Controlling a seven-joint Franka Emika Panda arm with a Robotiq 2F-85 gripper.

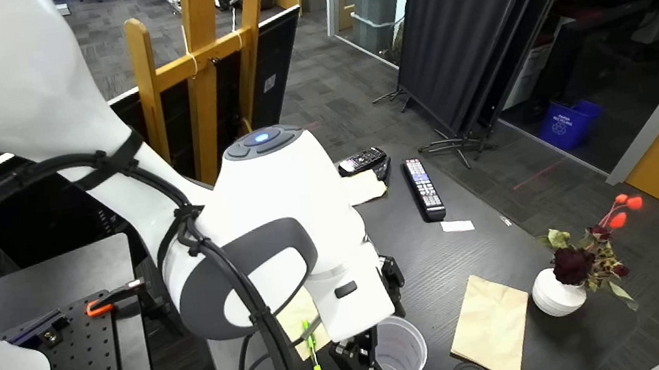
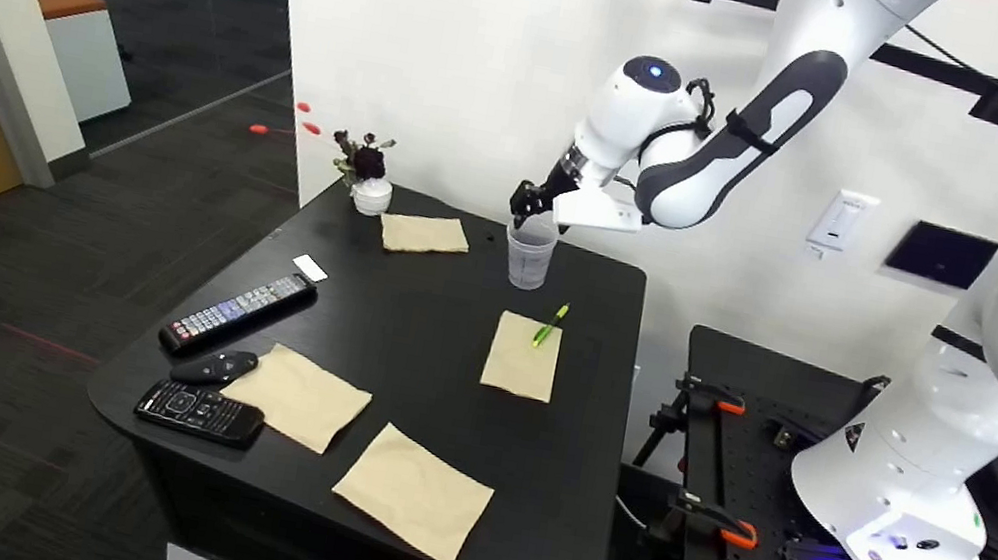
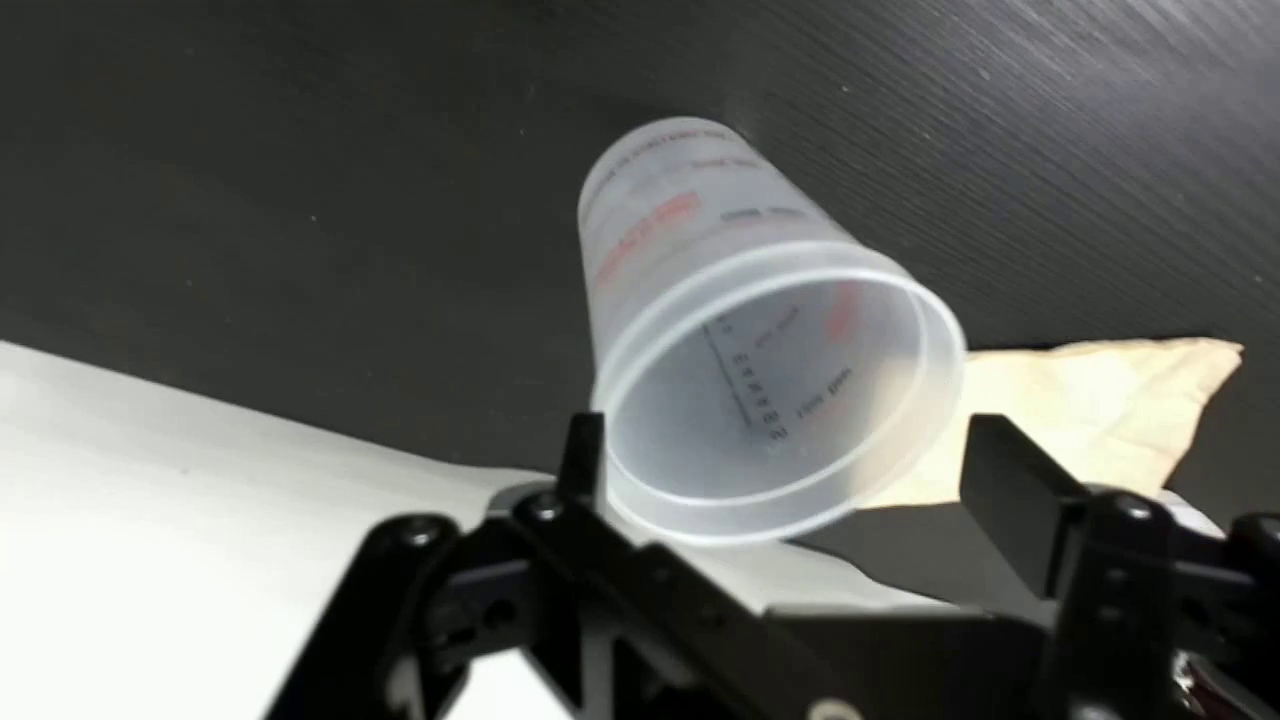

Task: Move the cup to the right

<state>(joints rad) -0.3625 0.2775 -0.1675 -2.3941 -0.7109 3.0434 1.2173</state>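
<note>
The cup [image 1: 400,357] is small, translucent and whitish, with red and dark print. It stands upright on the dark table, near the wall, in an exterior view [image 2: 529,260]. In the wrist view the cup [image 3: 690,215] shows its open rim toward the camera. My gripper [image 3: 785,460] is open, with its fingers on either side of the rim. The left finger in that view is very close to the rim or touching it; a gap lies between the rim and the right finger. In an exterior view my gripper [image 2: 542,214] is at the height of the cup's rim.
A folded brown napkin [image 2: 423,234] and the white vase with flowers [image 2: 371,196] stand beyond the cup. A green pen [image 2: 551,325] lies on another napkin [image 2: 519,370]. A long remote [image 2: 240,314] lies farther off. The white wall [image 2: 455,60] is close behind the cup.
</note>
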